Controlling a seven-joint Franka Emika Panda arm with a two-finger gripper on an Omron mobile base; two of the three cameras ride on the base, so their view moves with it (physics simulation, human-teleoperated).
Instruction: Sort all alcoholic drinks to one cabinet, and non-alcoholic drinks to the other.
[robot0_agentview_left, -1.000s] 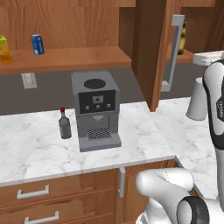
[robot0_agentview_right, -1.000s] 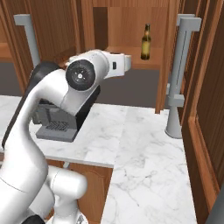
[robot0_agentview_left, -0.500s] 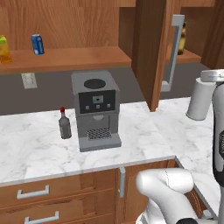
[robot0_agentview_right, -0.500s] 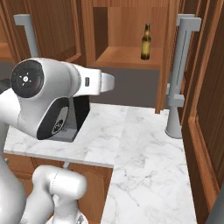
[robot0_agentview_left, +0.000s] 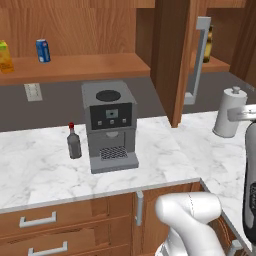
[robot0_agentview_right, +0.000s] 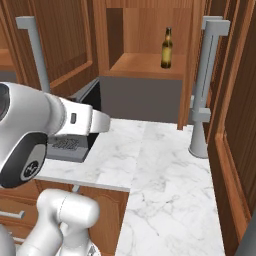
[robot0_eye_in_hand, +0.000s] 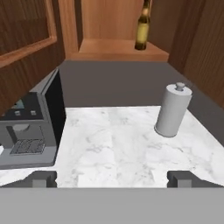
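Right now the gripper (robot0_eye_in_hand: 112, 178) is hanging spread and empty over the counter (robot0_eye_in_hand: 113, 140), so swinging back for the grey bottle (robot0_agentview_left: 74, 142) beside the coffee machine (robot0_agentview_left: 110, 125) is risking a knock against that machine or the paper towel roll (robot0_eye_in_hand: 173, 110). Since a second ago the arm is moving down and back from the cabinet, while the beer (robot0_agentview_right: 167, 48) is standing in the right cabinet, the can (robot0_agentview_left: 43, 50) and carton (robot0_agentview_left: 5, 57) in the left.

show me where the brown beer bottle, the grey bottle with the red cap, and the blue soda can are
brown beer bottle (robot0_agentview_right: 167, 49): right base view, on its label.
grey bottle with the red cap (robot0_agentview_left: 74, 143): left base view, on its body.
blue soda can (robot0_agentview_left: 43, 51): left base view, on its side.
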